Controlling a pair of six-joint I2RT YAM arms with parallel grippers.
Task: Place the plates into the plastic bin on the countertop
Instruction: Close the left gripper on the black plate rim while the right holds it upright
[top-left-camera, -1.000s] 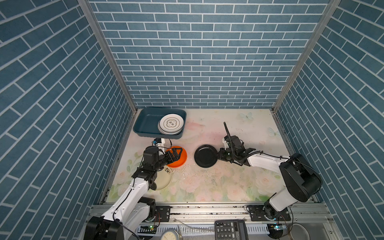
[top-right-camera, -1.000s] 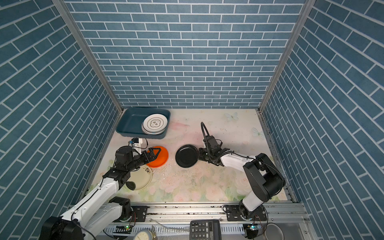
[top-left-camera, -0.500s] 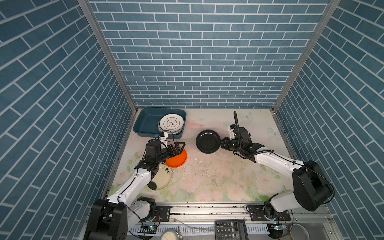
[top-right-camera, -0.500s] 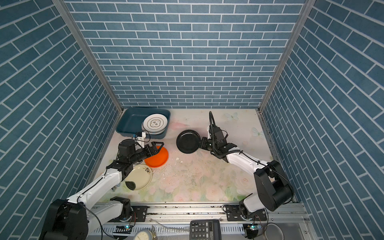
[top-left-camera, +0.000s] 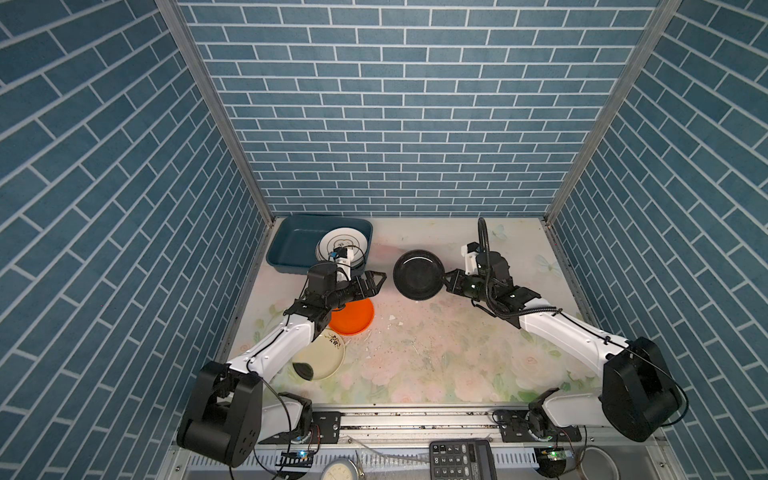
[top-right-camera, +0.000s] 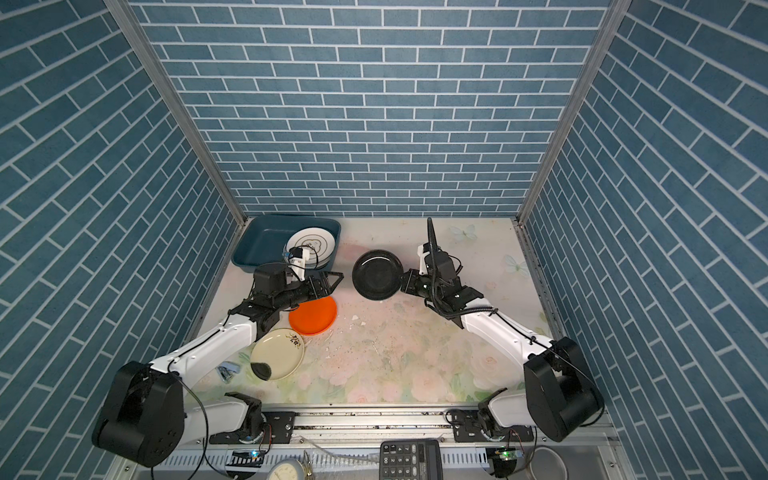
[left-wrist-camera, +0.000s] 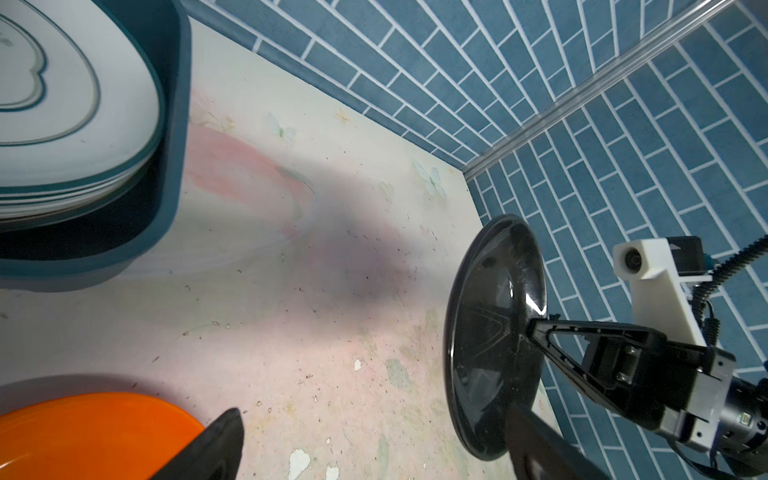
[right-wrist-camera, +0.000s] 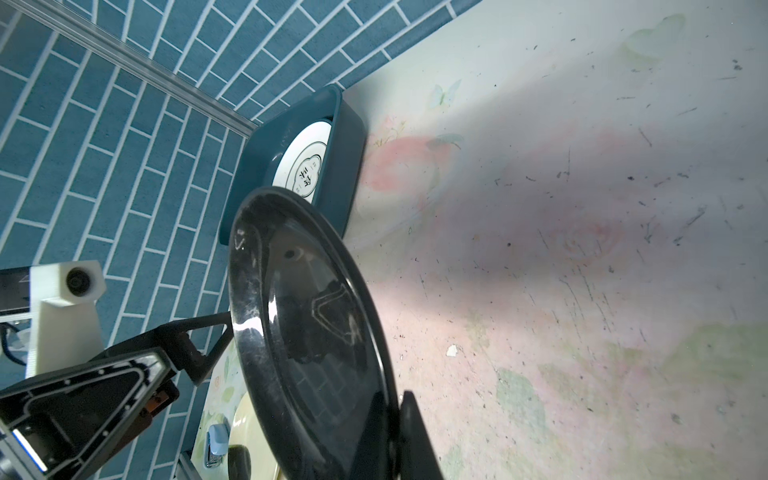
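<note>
My right gripper is shut on the rim of the black plate, held tilted above the countertop. My left gripper stands open and empty, pointing at the black plate a short way off. Below it lie the orange plate and the cream plate. The plastic bin at the back left holds stacked white plates.
A dark lump sits on the cream plate, and a small blue clip lies beside it. White chips dot the countertop. Past the front rail are a calculator, a dial-faced disc and a metal bowl.
My right gripper has lifted the black plate off the countertop and carried it back and towards the bin. My left gripper has risen from the orange plate and turned towards the black plate.
</note>
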